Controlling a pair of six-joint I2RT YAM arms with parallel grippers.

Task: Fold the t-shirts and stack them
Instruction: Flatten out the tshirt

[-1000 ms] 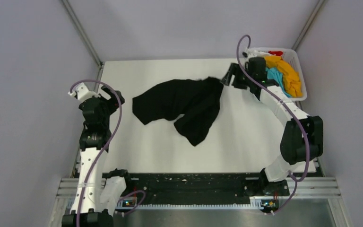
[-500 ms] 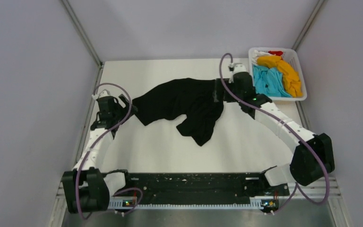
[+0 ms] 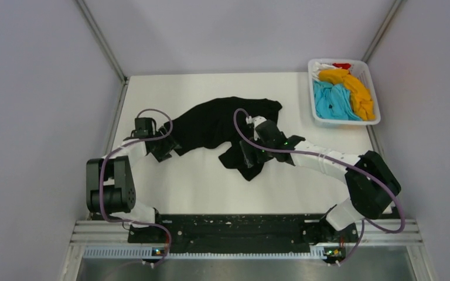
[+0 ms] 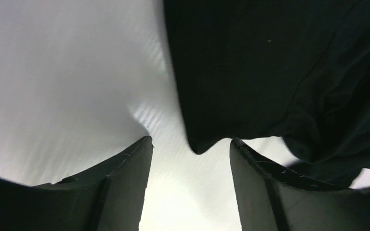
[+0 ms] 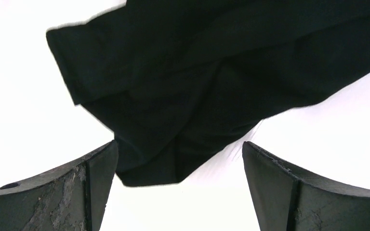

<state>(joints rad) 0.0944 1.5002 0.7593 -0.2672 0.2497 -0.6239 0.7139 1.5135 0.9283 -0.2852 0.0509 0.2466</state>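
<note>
A large black t-shirt (image 3: 214, 122) lies crumpled mid-table. My left gripper (image 3: 167, 146) is low at its left corner; in the left wrist view the gripper (image 4: 190, 142) is open, and the cloth's corner (image 4: 200, 142) lies on the table just beyond the fingertips, not pinched. My right gripper (image 3: 247, 155) hovers over the shirt's near lobe. In the right wrist view the gripper (image 5: 179, 144) is open wide, with a black fold (image 5: 173, 120) reaching in between the tips and lying below the left fingertip (image 5: 91, 183). Orange (image 3: 357, 91), sky-blue (image 3: 333, 100), white (image 3: 323, 66) and red (image 3: 343, 65) t-shirts lie in the basket.
The white plastic basket (image 3: 347, 122) stands at the table's far right corner. Grey walls close in the table on the left, the back and the right. A black rail with both arm bases runs along the near edge.
The right gripper let go of the shirt's far right end, and that arm swung left and nearer, over the near lobe. The left arm stretched out low to the shirt's left corner.
</note>
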